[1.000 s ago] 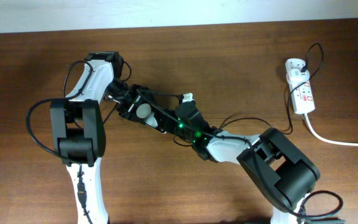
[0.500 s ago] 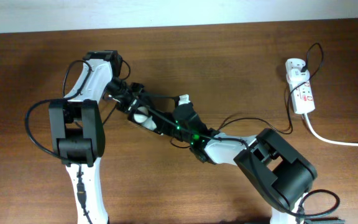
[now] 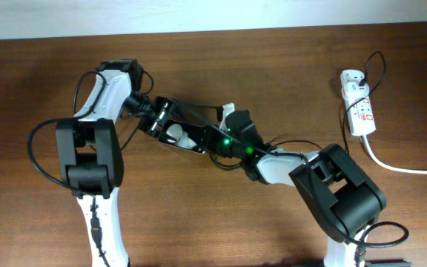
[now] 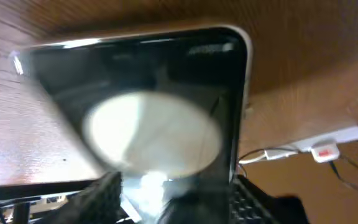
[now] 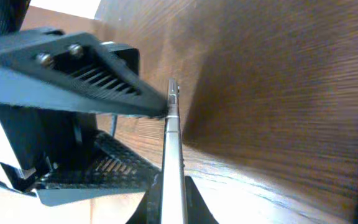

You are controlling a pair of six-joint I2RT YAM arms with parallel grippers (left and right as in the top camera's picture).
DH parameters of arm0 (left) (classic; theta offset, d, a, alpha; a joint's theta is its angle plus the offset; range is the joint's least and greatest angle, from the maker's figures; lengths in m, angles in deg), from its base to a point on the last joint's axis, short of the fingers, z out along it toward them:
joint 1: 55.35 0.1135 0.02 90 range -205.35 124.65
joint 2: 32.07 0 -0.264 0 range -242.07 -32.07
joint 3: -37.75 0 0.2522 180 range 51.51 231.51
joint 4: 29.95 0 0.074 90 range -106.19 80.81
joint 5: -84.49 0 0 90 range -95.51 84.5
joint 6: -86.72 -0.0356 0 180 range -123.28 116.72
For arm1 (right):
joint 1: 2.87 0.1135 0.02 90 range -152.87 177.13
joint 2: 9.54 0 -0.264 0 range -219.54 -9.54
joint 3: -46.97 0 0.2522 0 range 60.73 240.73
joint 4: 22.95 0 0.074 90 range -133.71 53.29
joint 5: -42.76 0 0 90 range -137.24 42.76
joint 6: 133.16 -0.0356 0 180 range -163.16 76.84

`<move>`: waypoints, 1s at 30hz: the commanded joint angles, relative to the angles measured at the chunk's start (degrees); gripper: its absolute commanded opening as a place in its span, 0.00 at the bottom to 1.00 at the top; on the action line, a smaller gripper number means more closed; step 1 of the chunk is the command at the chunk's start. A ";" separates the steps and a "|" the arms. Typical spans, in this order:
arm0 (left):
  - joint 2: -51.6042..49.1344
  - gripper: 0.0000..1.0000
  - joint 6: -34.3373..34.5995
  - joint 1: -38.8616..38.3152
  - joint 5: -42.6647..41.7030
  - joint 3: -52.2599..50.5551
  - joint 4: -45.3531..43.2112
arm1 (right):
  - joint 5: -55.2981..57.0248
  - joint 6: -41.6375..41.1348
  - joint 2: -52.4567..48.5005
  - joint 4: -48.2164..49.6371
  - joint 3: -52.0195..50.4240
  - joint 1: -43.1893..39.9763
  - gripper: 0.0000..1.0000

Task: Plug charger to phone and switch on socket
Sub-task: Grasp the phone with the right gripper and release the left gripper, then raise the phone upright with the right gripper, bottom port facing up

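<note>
We see the phone (image 4: 166, 93) tilted up above the table (image 3: 43, 67), centre-left | right gripper (image 5: 171, 208) pinches its thin edge | left gripper (image 4: 176, 199) fingers (image 5: 104, 81) stand spread beside its face | socket (image 3: 359, 104) lies far right, well apart.

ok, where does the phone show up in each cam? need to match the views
Overhead: phone sits left of centre, between the two arms' ends.
Left wrist: phone fills most of the picture, glossy face to the camera.
Right wrist: phone is seen edge-on, a thin pale strip at centre running to the bottom.
Shared landmark: the brown wooden table. The white socket shows at the right in overhead and left wrist only.
</note>
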 commanded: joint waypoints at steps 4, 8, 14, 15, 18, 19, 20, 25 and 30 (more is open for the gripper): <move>-0.72 0.41 -9.18 3.54 -6.43 -0.39 0.37 | -2.23 3.98 6.97 -4.33 0.81 -5.09 0.04; -0.72 0.32 -25.68 3.69 -12.28 -0.39 -1.33 | -4.39 5.29 10.01 -5.49 0.81 -7.08 0.04; -0.72 0.28 -51.21 4.33 -23.87 -0.39 -2.71 | 2.05 17.20 24.59 -21.92 0.81 -8.94 0.04; -0.72 0.27 -52.33 4.76 -24.20 -0.39 -2.45 | 3.54 18.75 27.43 -25.03 0.81 -9.38 0.04; -0.39 0.29 -57.77 5.86 -28.74 -0.37 -1.14 | 4.37 20.22 34.53 -32.52 0.81 -11.02 0.04; 0.20 0.30 -60.04 5.90 -28.68 -0.37 -0.59 | 4.37 20.46 36.50 -34.18 0.81 -11.34 0.04; 1.14 0.38 -63.12 5.90 -28.63 -0.11 0.28 | 4.35 21.51 38.45 -35.30 0.81 -11.39 0.04; 11.45 0.61 -65.07 5.90 -21.94 0.26 1.44 | 3.45 21.64 47.12 -42.38 0.81 -11.39 0.04; 22.38 0.63 -65.07 5.90 -19.34 0.26 1.03 | 3.48 21.70 54.69 -46.31 0.81 -11.39 0.04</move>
